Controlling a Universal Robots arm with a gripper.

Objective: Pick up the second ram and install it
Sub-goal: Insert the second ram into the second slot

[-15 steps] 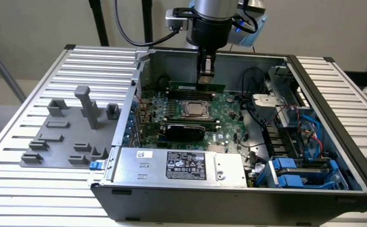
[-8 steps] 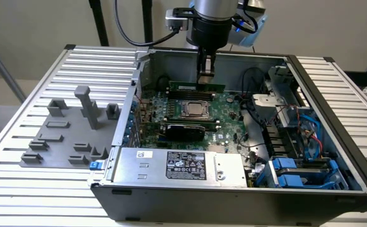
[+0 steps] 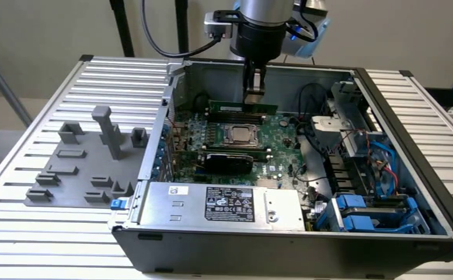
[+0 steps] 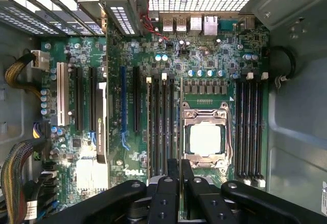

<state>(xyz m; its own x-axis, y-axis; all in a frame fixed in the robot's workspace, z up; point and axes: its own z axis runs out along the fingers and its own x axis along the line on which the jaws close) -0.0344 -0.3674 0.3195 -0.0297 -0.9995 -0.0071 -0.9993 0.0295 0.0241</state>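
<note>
The second ram [image 3: 230, 108], a thin green stick, stands on edge inside the open computer case, just beyond the silver CPU socket [image 3: 242, 135]. My gripper [image 3: 254, 100] comes straight down onto the stick's upper edge, its fingers pinched together on it. In the wrist view the black fingers [image 4: 166, 193] sit close together, and my gripper [image 4: 180, 170] is low over the motherboard, beside the CPU socket [image 4: 205, 138]. Black memory slots [image 4: 250, 127] run along one side of the socket and more slots [image 4: 161, 127] along the other. The stick itself I cannot make out between the fingers there.
A black-topped card [image 3: 226, 158] stands in front of the socket. The grey power supply [image 3: 219, 203] fills the case's near side. Blue drive bays [image 3: 366, 213] and cables [image 3: 366, 157] crowd the exterior view's right. A grey parts fixture [image 3: 86, 163] lies at its left.
</note>
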